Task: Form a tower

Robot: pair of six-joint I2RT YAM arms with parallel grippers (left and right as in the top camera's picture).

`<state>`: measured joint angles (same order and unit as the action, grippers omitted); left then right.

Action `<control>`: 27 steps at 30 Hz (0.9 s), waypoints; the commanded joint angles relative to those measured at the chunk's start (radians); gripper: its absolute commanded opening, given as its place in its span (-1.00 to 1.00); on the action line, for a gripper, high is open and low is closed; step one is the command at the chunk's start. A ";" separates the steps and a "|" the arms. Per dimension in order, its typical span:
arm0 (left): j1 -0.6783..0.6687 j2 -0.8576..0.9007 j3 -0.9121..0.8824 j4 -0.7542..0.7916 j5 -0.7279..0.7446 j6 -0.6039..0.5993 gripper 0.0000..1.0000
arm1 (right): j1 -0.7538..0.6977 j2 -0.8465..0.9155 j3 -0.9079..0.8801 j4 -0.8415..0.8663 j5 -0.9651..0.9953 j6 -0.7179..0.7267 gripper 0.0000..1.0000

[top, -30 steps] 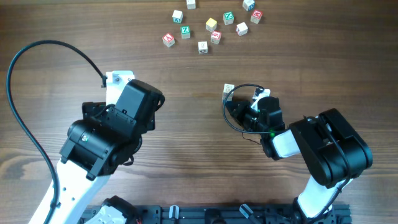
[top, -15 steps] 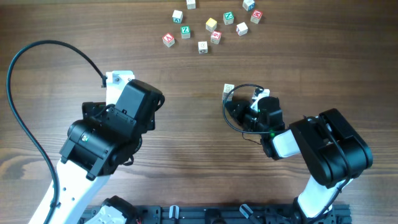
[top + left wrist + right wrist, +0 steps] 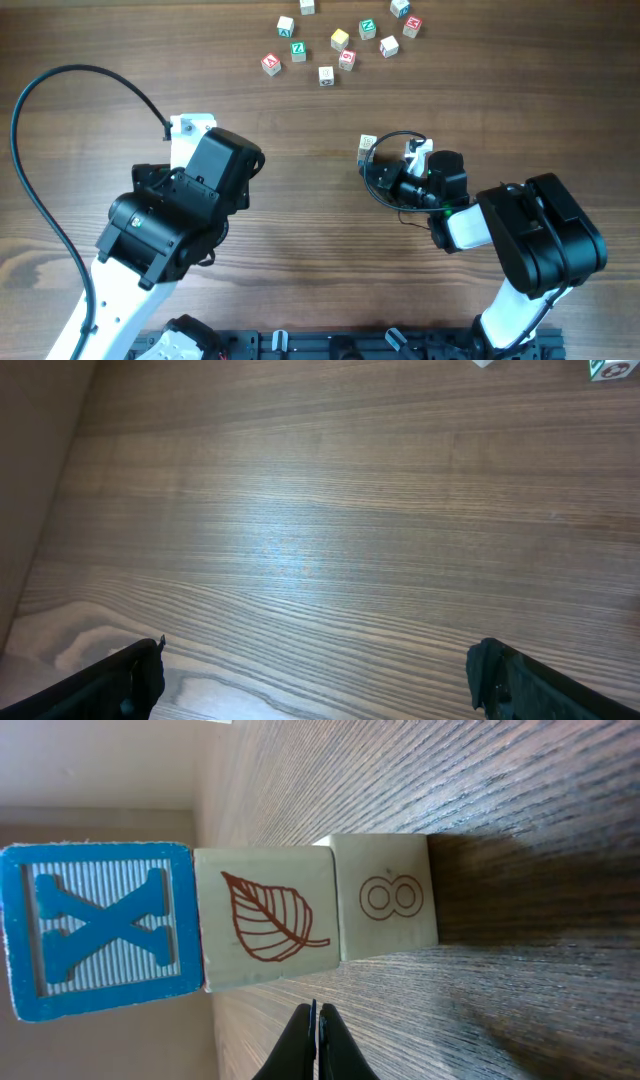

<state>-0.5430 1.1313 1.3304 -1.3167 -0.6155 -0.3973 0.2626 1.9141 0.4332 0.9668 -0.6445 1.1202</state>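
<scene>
The tower (image 3: 225, 925) fills the right wrist view as three cubes in a line, seen sideways. A cube with an 8 (image 3: 385, 898) rests against the wood, a leaf cube (image 3: 268, 915) follows, and a blue X cube (image 3: 98, 930) is at the far end. From overhead the tower (image 3: 368, 146) shows a pale top face and part of its side. My right gripper (image 3: 315, 1020) is shut and empty, its tips just short of the stack without touching; overhead, this gripper (image 3: 384, 172) lies right and below the tower. My left gripper (image 3: 320, 680) hangs open over bare wood.
Several loose letter cubes (image 3: 340, 40) lie scattered along the far edge of the table; two of them (image 3: 600, 368) peek into the left wrist view's top right corner. A black cable (image 3: 60, 110) loops over the left side. The bulky left arm (image 3: 185, 205) covers the left middle.
The right arm has shifted a little to the right and up, drawing back slightly from the tower. The left arm and the cubes have not moved.
</scene>
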 commanded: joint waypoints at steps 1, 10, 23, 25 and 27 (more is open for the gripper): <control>0.002 -0.009 -0.001 0.003 -0.003 0.008 1.00 | -0.020 -0.005 0.013 0.005 -0.019 -0.025 -0.91; 0.002 -0.009 -0.001 0.003 -0.002 0.008 1.00 | -0.027 -0.005 0.013 0.009 -0.008 -0.030 -0.91; 0.002 -0.009 -0.001 0.003 -0.003 0.008 1.00 | -0.027 -0.005 0.013 0.009 0.019 -0.029 -0.92; 0.002 -0.009 -0.001 0.003 -0.003 0.008 1.00 | -0.028 -0.005 0.013 0.009 0.023 -0.029 -0.91; 0.002 -0.009 -0.001 0.003 -0.003 0.008 1.00 | -0.032 -0.005 0.013 0.010 0.026 -0.028 -0.91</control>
<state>-0.5430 1.1313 1.3304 -1.3163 -0.6155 -0.3973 0.2394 1.9141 0.4332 0.9676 -0.6365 1.1126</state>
